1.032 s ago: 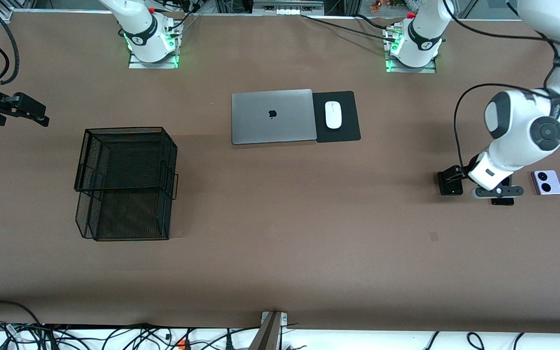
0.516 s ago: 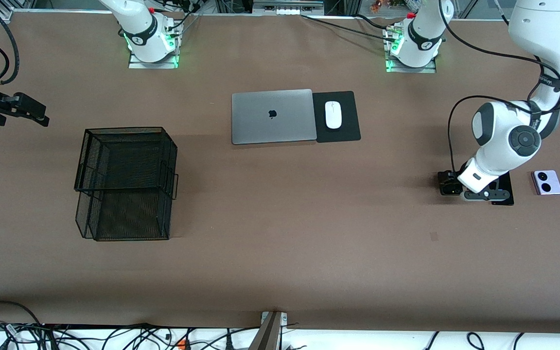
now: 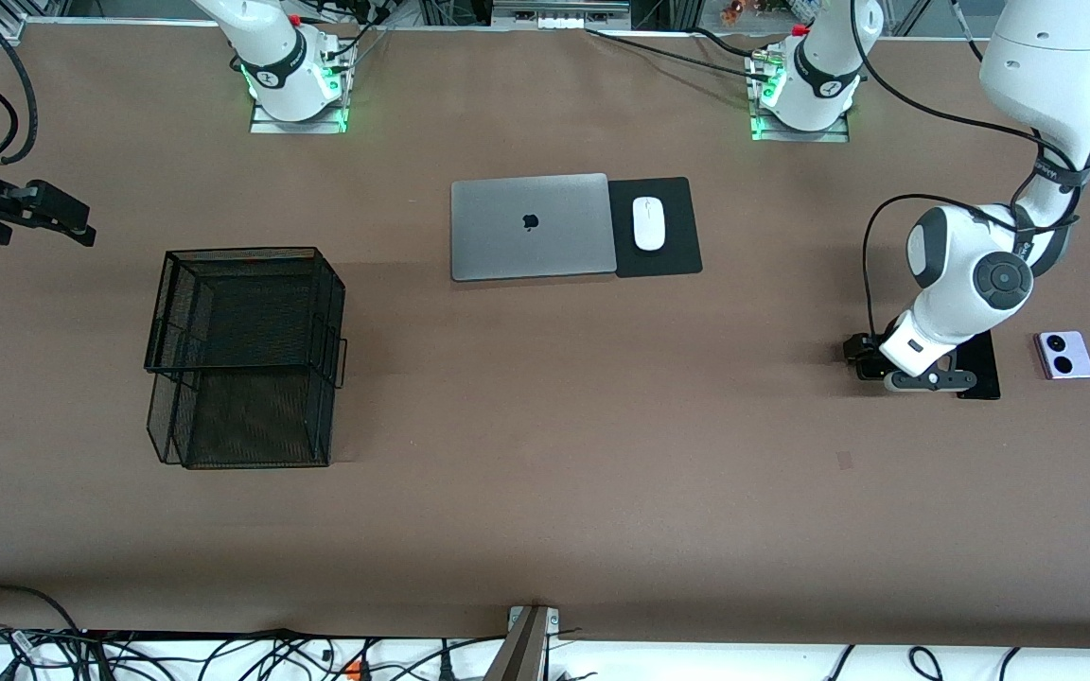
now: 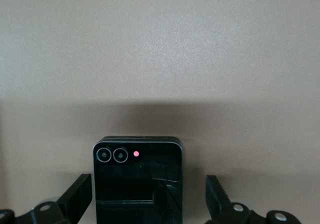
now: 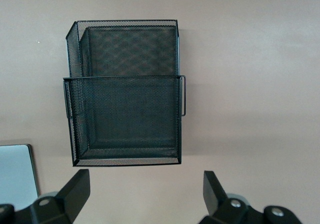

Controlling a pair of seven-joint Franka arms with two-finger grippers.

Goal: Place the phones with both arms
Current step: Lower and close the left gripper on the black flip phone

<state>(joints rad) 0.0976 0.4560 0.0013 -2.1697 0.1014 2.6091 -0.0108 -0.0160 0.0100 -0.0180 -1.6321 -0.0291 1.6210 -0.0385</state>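
Lowered my left gripper (image 4: 145, 204) beside the slim black slab (image 3: 980, 364), over the folded black phone (image 4: 138, 181), fingers spread astride it; lilac phone (image 3: 1063, 355) at slab's 3 o'clock; right gripper (image 5: 142, 196) waits, spread, above mesh basket (image 5: 125, 91).

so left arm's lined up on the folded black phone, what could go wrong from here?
1. The left gripper is open, its jaws either side of the folded black phone. The phone sits off-centre, so one jaw may touch first and push it.
2. The slim black phone lies close beside the gripper, partly under the arm; a low move may nudge it.
3. The mesh basket stands at the right arm's end, so a handover is likely.
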